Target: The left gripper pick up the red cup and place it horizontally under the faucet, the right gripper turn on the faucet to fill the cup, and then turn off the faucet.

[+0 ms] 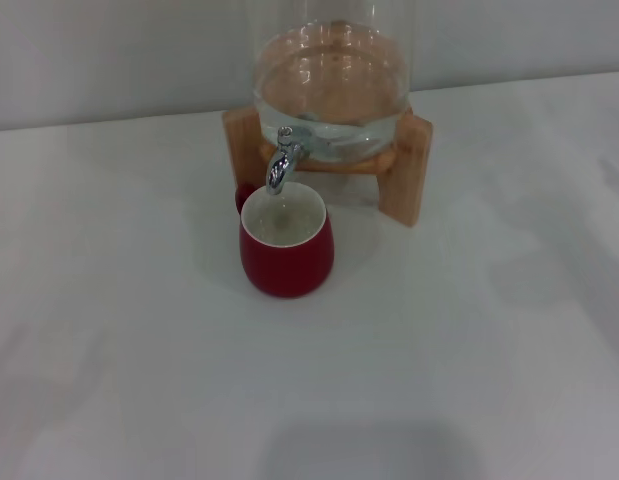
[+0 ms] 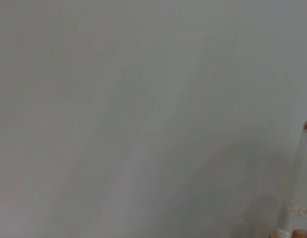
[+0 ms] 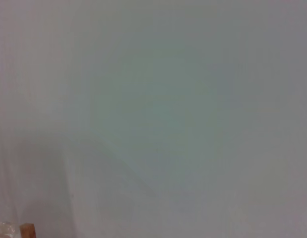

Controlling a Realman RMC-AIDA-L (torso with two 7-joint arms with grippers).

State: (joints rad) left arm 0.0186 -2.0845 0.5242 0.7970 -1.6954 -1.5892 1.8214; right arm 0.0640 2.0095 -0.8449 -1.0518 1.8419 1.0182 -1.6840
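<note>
Head view: red cup [image 1: 286, 255] upright on white table [image 1: 469, 330], mouth up, handle toward rear-left, directly below faucet [image 1: 281, 160] spout. Faucet points down from glass jar [image 1: 329, 100] on wooden stand [image 1: 404, 175]. Neither gripper visible; grip state unknown.
Left wrist view: blank surface, jar edge at border.
Right wrist view: blank surface, stand corner at border.

Soft even light; wrist views blurred.

Neither arm nor pincer shows in the head view, and the wrist views reveal none of their fingers.
</note>
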